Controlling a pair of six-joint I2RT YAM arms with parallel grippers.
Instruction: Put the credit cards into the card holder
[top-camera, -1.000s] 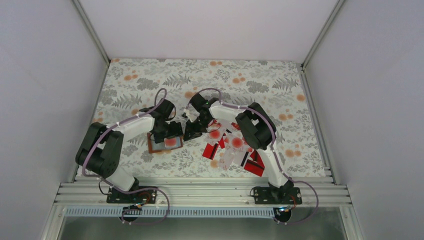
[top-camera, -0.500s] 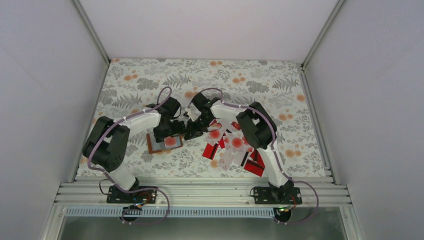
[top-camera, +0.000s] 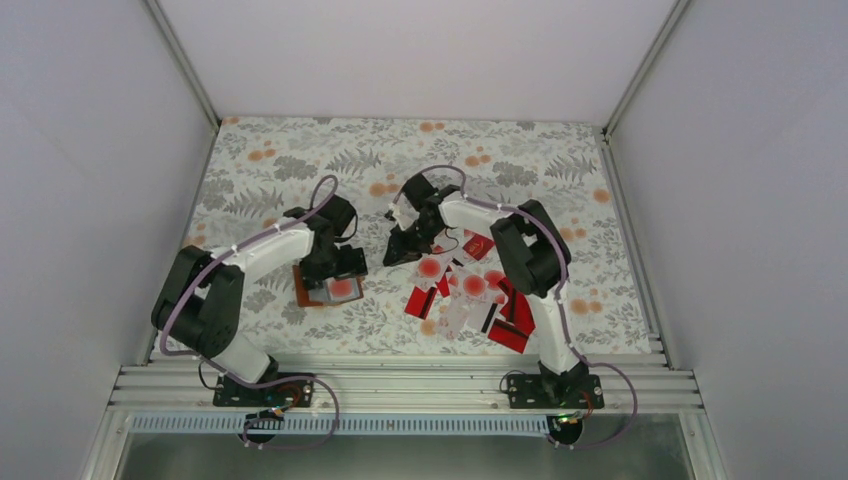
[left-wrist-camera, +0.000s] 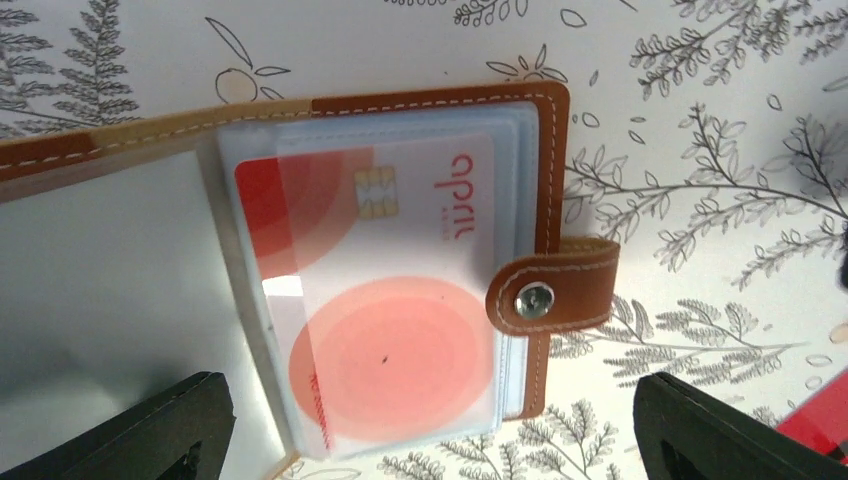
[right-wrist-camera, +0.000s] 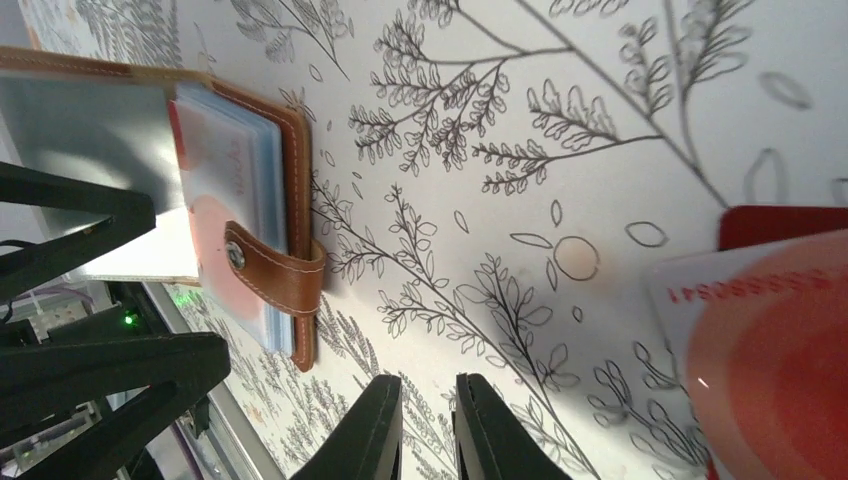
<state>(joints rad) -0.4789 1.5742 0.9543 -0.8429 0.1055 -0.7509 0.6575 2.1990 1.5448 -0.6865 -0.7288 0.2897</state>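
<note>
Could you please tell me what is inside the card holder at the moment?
One white card with red blotches lies under clear plastic in the open card holder. Whether more cards sit beneath it is hidden.

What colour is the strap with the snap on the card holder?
Brown leather-like strap, pale stitching, silver snap; clearest in the left wrist view.

Brown card holder (left-wrist-camera: 548, 200); red-blotched white credit cards (top-camera: 473, 285); grey fern-print table cover (top-camera: 420, 150).

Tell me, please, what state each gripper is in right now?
Left gripper: open, empty, over the card holder.
Right gripper: slightly open, holding nothing.
</note>
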